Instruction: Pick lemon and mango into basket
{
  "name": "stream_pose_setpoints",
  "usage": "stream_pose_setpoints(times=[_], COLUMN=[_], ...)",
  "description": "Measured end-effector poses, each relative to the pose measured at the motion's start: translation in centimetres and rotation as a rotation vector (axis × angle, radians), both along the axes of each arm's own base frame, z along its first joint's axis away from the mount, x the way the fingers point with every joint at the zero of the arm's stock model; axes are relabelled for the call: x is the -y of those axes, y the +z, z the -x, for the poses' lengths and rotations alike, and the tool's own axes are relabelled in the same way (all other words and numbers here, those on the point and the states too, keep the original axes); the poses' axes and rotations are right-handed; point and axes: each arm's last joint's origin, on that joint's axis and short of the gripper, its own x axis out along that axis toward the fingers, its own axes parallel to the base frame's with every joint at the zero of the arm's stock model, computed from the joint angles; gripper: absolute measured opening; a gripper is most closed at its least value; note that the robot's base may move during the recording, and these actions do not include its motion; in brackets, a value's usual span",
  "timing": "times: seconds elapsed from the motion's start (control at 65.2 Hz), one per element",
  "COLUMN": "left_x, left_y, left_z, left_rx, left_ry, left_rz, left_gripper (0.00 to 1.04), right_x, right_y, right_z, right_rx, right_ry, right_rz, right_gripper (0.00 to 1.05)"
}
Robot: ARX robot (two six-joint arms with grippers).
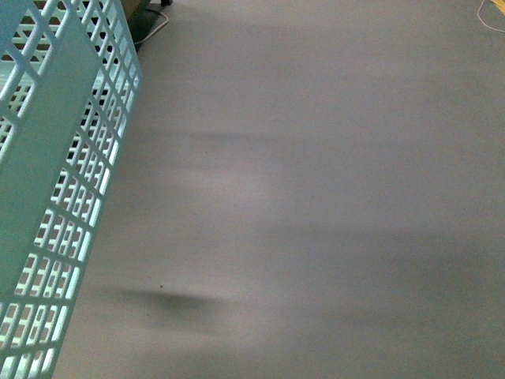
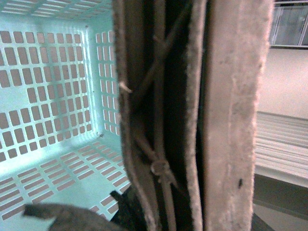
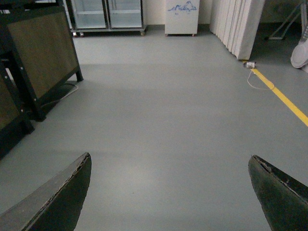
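Note:
The light teal basket [image 1: 55, 197] fills the left edge of the front view, tilted, with its slotted wall above the grey floor [image 1: 316, 197]. In the left wrist view I look into the basket [image 2: 48, 96]; the part of its slotted floor that shows holds nothing. Its brownish handles [image 2: 226, 120] stand upright right in front of that camera, and my left gripper [image 2: 159, 211] is shut on them. My right gripper [image 3: 171, 159] is open over bare floor, its dark fingers [image 3: 57, 197] wide apart with nothing between them. The lemon and the mango are out of view.
A dark framed panel [image 3: 38, 57] stands at one side of the right wrist view. Glass-door cabinets [image 3: 106, 14], a white box [image 3: 182, 17] and white folded panels [image 3: 236, 24] line the far wall. A yellow floor line [image 3: 284, 98] runs past a loose cable [image 3: 255, 77].

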Motion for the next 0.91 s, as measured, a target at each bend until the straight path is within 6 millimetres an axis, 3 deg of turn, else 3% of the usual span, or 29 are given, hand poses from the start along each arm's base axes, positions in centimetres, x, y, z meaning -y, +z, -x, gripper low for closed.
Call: stream_pose_setpoints(times=[0.905], left_x=[0.0], left_y=[0.05], left_z=[0.0], left_rx=[0.002], left_ry=[0.0], left_rz=[0.0], left_gripper=[0.14], right_x=[0.0], right_y=[0.0], right_z=[0.0], right_rx=[0.0], right_ry=[0.0], right_rz=[0.001], right_gripper=[0.96])
